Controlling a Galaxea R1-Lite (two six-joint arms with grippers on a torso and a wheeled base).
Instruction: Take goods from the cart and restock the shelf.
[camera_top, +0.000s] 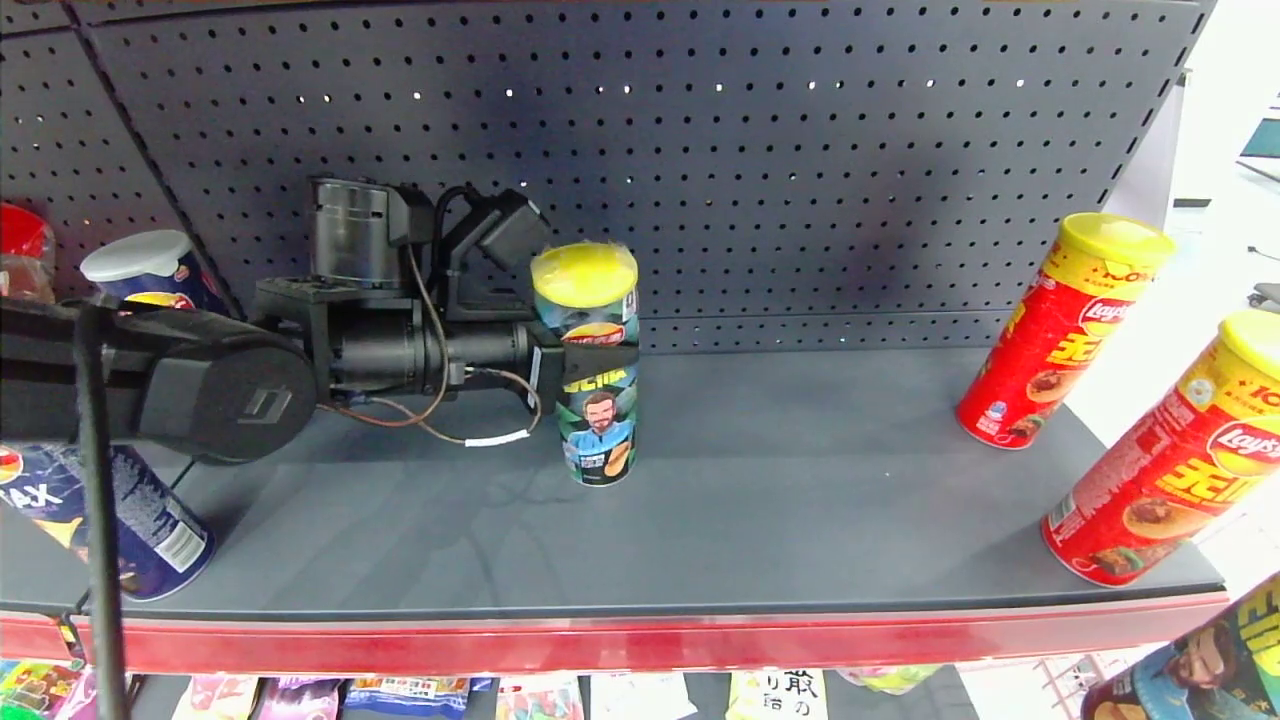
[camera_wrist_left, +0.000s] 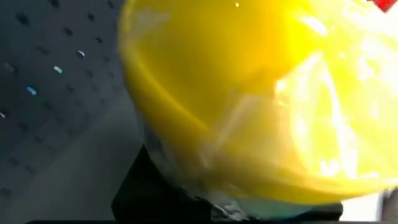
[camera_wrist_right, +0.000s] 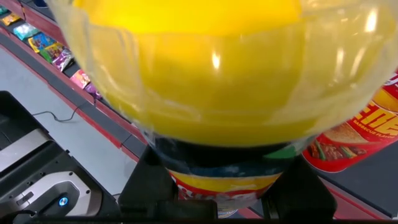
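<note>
Wide head camera facing the shelf; both wrist cameras pressed close to can lids.

The head view looks forward and slightly down at the shelf (camera_top: 800, 480) from in front, with the pegboard (camera_top: 800, 200) across the upper frame and the red front edge along the bottom. The left wrist view sits right above the yellow lid of the green can (camera_top: 598, 400) clamped in the left tool (camera_top: 597, 365), with the same pegboard behind it. The right wrist view looks down past the lid of a second can (camera_wrist_right: 205, 74) gripped by the right tool (camera_wrist_right: 227, 186), and shares a red can (camera_wrist_right: 367, 137) with the head view's right side.
</note>
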